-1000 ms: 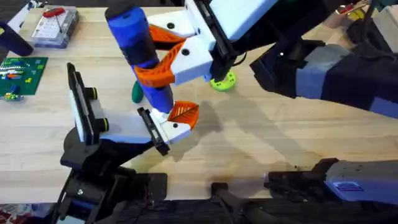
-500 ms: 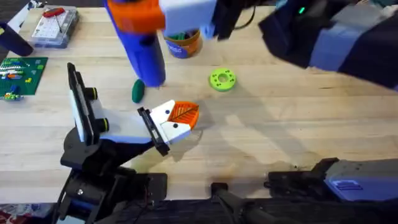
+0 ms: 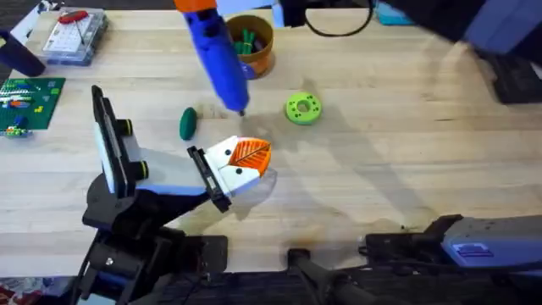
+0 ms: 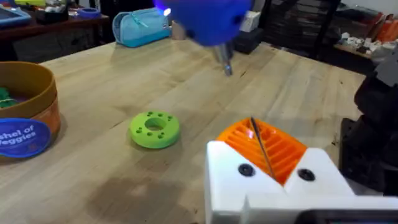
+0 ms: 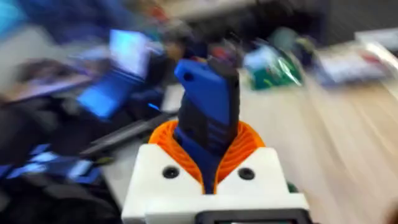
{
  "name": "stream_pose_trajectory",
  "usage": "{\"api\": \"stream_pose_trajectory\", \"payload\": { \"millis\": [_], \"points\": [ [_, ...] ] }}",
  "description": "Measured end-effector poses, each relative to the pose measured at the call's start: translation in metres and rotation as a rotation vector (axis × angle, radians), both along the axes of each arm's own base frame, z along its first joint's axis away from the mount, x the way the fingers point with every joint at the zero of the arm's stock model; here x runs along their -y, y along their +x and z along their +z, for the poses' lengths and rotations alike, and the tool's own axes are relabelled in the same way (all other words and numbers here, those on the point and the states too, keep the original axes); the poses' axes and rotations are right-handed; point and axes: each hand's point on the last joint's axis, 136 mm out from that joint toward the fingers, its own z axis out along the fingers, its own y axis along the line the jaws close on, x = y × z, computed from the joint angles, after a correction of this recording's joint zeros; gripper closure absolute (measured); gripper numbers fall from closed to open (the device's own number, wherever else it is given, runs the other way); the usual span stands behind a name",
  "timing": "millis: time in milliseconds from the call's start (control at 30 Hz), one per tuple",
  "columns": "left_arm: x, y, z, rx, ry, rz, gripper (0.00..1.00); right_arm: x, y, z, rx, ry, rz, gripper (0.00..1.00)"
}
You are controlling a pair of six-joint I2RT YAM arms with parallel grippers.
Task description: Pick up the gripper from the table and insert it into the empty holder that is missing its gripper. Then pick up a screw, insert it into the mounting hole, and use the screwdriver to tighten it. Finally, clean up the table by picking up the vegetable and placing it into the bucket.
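Screwdriver (image 3: 217,52) has lifted off the gripper (image 3: 240,161) toward the bucket (image 3: 251,42), still squeezed in the right gripper (image 5: 208,165).

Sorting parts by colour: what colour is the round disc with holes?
Bright green; the disc shows best in the left wrist view.

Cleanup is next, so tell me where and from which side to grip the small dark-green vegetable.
Grip the vegetable across its narrow middle, coming straight down from above. It lies flat on the table as a smooth oval, its long axis running roughly toward and away from the arms' bases, so fingers closing on its long sides would probably hold best. The holder stands close beside it, so a sideways approach looks cramped.
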Motion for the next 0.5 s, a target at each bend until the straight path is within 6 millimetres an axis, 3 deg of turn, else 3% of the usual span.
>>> {"api": "stream_pose_trajectory", "payload": {
  "millis": [167, 267, 500],
  "points": [
    [0.000, 0.000, 0.000, 0.000, 0.000, 0.000, 0.983, 0.014, 0.034, -0.020, 0.078, -0.172, -0.214, 0.954],
    [0.000, 0.000, 0.000, 0.000, 0.000, 0.000, 0.983, 0.033, 0.056, -0.030, 0.131, -0.279, -0.334, 0.955],
    [0.000, 0.000, 0.000, 0.000, 0.000, 0.000, 0.983, 0.110, 0.104, -0.082, 0.204, -0.657, -0.635, 0.954]
  ]
}}
